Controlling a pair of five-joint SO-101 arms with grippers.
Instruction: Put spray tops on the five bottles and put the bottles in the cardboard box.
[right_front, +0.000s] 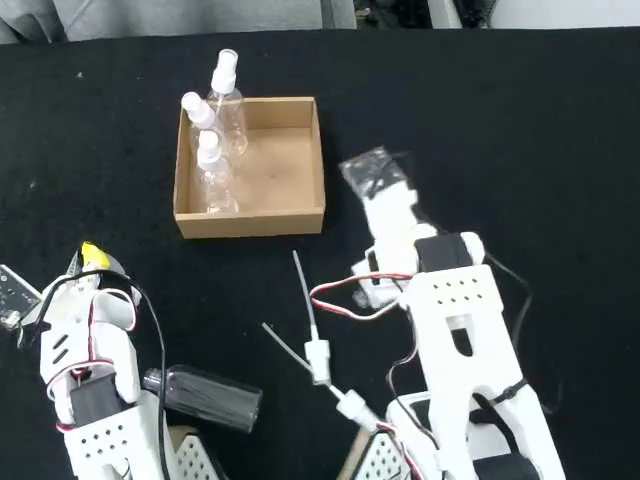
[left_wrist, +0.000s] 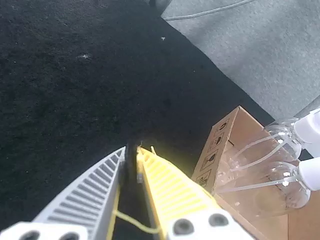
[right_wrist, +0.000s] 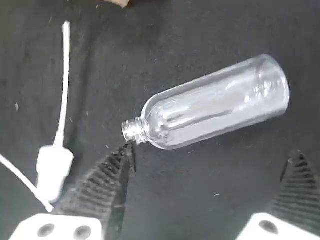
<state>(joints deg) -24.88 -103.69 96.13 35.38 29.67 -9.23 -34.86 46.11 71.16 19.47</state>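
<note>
The cardboard box (right_front: 300, 165) stands at the back with three capped bottles (right_front: 215, 170) leaning in its left side; the box wall (left_wrist: 220, 142) and two of those bottles (left_wrist: 272, 192) also face the left wrist. An uncapped bottle (right_front: 205, 396) lies beside the left arm. Another uncapped bottle (right_wrist: 210, 110) lies on its side beneath my right gripper (right_wrist: 212, 152), which hangs open, one finger by the neck and the other past the base. Two spray tops (right_front: 318, 357) (right_front: 351, 406) with long tubes lie between the arms; one top (right_wrist: 54, 165) is near the right gripper. My left gripper (right_front: 92, 257) (left_wrist: 131, 150) is shut and holds nothing.
Black cloth (right_front: 520, 130) covers the table. The right arm (right_front: 450, 300) stretches over the spot right of the spray tops. The left arm (right_front: 85, 350) sits at the front left corner. Grey cloth (left_wrist: 260, 45) lies beyond the table edge.
</note>
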